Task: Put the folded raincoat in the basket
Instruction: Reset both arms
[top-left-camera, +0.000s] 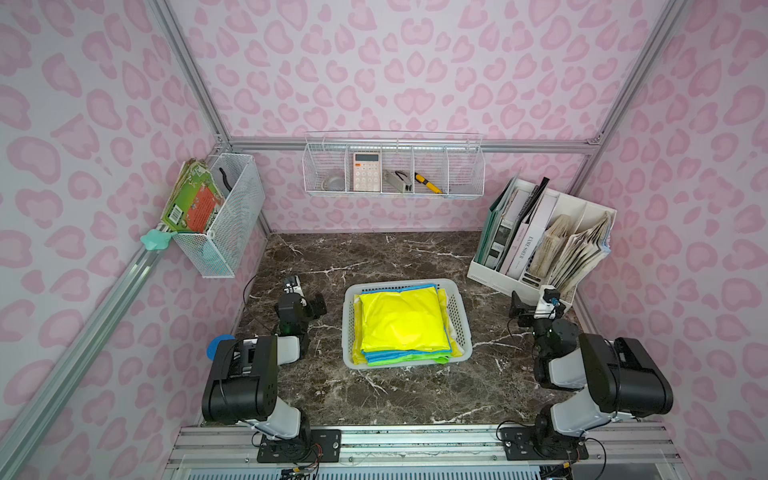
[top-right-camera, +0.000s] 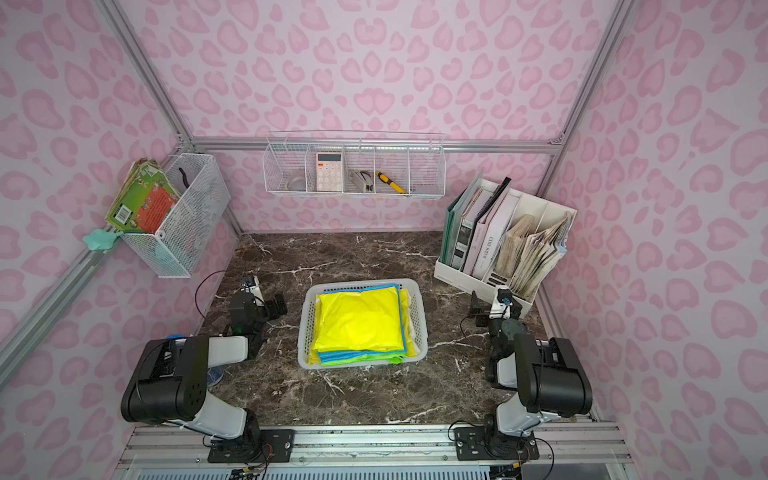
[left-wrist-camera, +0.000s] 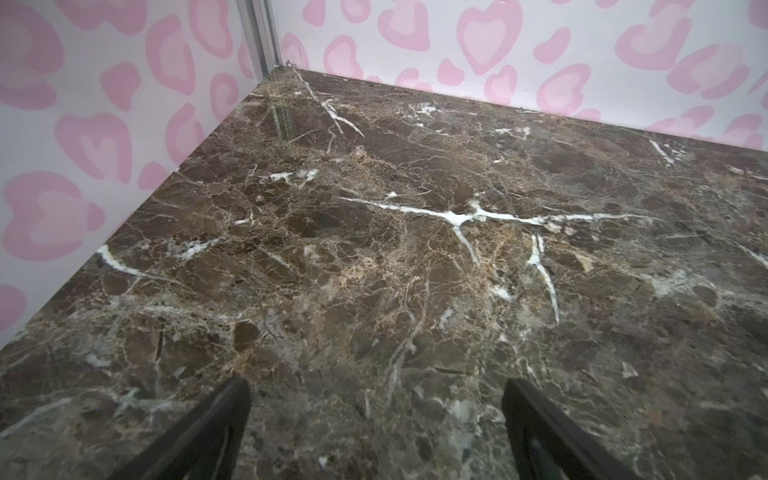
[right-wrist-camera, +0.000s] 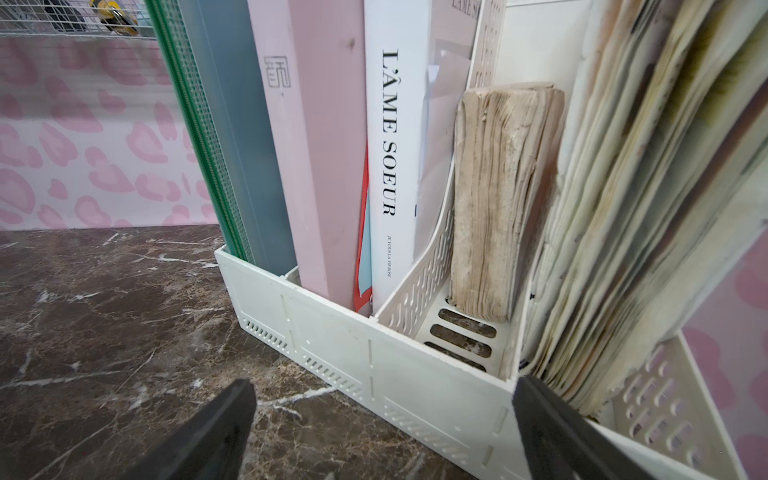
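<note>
Raincoat of glossy bright yellow plastic, folded into a flat square (top-left-camera: 401, 322), lies inside the low rectangular white perforated plastic basket (top-left-camera: 460, 316) in both top views. It tops a stack of blue-edged and green folded sheets (top-left-camera: 399, 358), so the task looks done; laid flat and square to the walls, it keeps within the rim. The basket stands in the middle of the dark brown marbled surface (top-left-camera: 374, 399), with the left arm (top-left-camera: 245, 374) and right arm (top-left-camera: 623, 374) well apart from it on either side, probably to leave it clear. In the left wrist view the left end effector (left-wrist-camera: 376, 388) is released, jaws spread wide over bare surface and holding nothing. In the right wrist view the right end effector (right-wrist-camera: 383, 386) is likewise spread and empty, facing the white slotted file organiser (right-wrist-camera: 332, 332) packed with books and worn papers, close to it but apparently not touching.
</note>
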